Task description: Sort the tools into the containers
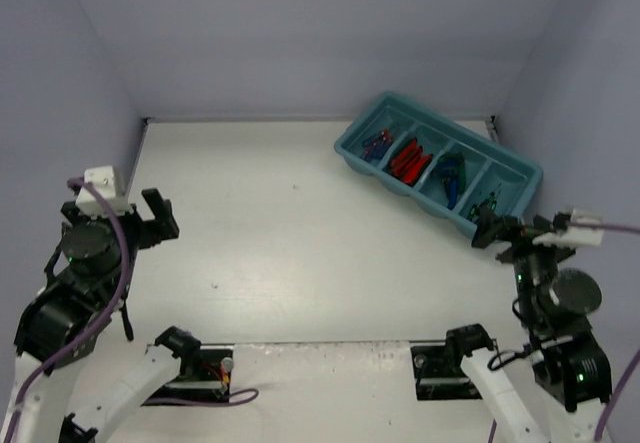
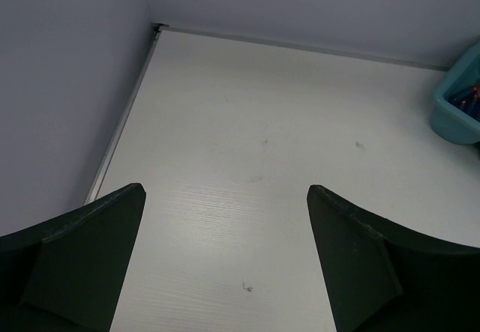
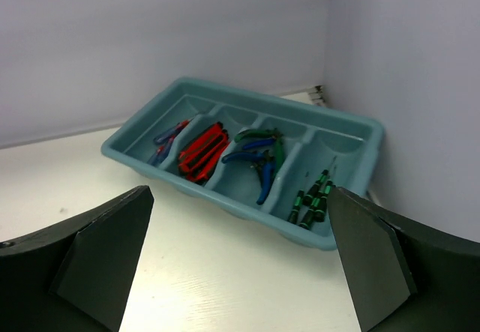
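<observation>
The teal tray (image 1: 405,192) sits at the back right, its four containers side by side. From left to right they hold blue-handled screwdrivers (image 1: 376,143), red utility knives (image 1: 407,159), blue and green pliers (image 1: 452,174) and green-black screwdrivers (image 1: 487,203). In the right wrist view the same tray (image 3: 255,96) shows the knives (image 3: 202,151), the pliers (image 3: 259,160) and the green-black screwdrivers (image 3: 311,201). My right gripper (image 1: 497,233) (image 3: 240,191) hangs open just in front of the tray's near right end, holding nothing. My left gripper (image 1: 160,215) (image 2: 225,191) is open and empty over bare table at the far left.
Lilac walls close in the table on the left (image 1: 60,113), the back and the right. The arm bases (image 1: 190,368) (image 1: 450,363) stand at the near edge. A corner of the tray (image 2: 457,115) shows at the right of the left wrist view.
</observation>
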You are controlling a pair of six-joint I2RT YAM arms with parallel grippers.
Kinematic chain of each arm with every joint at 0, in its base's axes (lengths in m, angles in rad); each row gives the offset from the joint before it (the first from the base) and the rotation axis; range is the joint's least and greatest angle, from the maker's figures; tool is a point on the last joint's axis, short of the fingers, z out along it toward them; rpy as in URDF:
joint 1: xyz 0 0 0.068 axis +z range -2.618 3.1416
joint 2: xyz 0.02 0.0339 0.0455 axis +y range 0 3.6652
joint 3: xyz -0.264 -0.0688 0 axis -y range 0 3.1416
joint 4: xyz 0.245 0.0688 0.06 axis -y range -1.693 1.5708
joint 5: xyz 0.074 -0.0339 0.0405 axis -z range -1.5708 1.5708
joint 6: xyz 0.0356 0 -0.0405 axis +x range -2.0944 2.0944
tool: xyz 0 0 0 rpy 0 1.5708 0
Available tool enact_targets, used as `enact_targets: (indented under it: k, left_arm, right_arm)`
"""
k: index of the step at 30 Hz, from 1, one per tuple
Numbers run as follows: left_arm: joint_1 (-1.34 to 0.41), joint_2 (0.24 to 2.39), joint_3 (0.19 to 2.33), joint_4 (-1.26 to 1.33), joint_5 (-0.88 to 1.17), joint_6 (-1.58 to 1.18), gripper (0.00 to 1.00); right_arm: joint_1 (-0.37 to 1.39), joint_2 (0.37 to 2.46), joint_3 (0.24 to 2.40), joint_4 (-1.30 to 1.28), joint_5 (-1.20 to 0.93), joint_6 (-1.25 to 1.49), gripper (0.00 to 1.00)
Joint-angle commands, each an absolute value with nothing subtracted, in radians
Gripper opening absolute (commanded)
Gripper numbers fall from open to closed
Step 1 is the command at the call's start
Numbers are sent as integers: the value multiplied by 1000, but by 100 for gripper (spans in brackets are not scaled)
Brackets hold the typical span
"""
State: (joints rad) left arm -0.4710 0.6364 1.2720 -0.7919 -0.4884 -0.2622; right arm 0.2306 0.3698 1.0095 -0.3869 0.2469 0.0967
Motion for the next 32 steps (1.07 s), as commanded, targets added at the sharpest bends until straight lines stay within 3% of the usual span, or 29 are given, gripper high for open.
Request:
enact_targets:
  k: [1,5,32]
  left_arm:
    - [-468,627,1257,-798,-481,-271,89]
    - [-469,612,1238,-817,-451,-278,91]
    - [-468,552,1119,-870,-342,-305,93]
  right_arm:
    - [238,298,995,-371,395,57,100]
    - [239,272,973,-387,484,80,100]
    - [241,356,968,-399,420,122,100]
